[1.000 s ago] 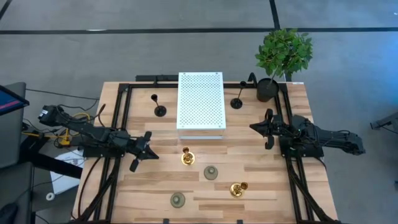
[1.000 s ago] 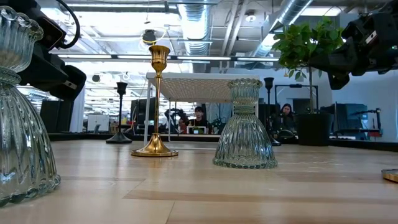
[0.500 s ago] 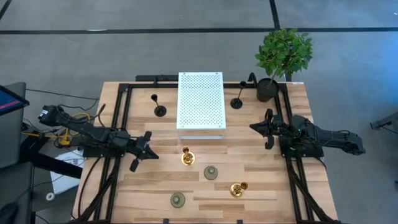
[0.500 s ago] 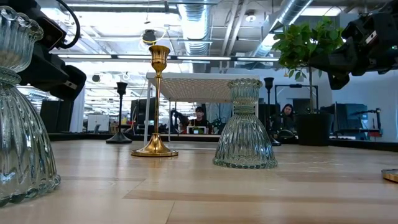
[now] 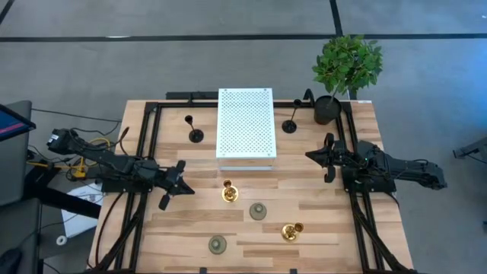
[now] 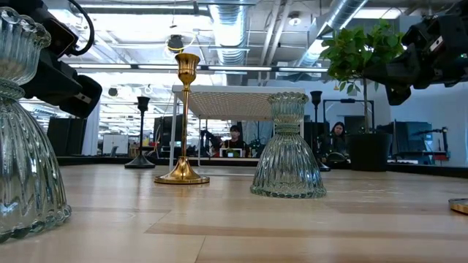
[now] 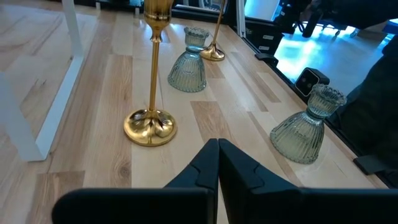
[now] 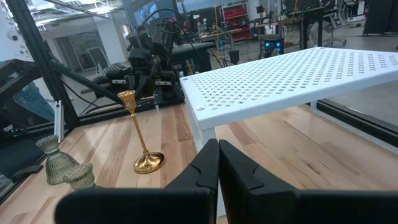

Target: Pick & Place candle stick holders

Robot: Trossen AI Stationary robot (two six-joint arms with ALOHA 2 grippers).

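Observation:
Two black thin-stemmed holders [image 5: 195,133] [image 5: 290,125] stand on their round bases either side of the white platform. An upright gold holder [image 5: 228,192] stands just in front of the platform, and a second gold one [image 5: 291,230] is nearer the front right. Two grey-green glass holders [image 5: 258,211] [image 5: 218,244] stand on the wood. My left gripper [image 5: 171,186] is shut and empty, left of the upright gold holder [image 7: 151,68]. My right gripper [image 5: 319,156] is shut and empty, right of the platform, and its wrist view faces the gold holder [image 8: 140,137].
A white perforated platform [image 5: 245,122] on legs stands at the table's far middle. A black pot with a green plant [image 5: 327,109] stands at the far right corner. Black frame rails [image 5: 148,144] run along both sides. People sit in the room beyond [image 6: 235,137].

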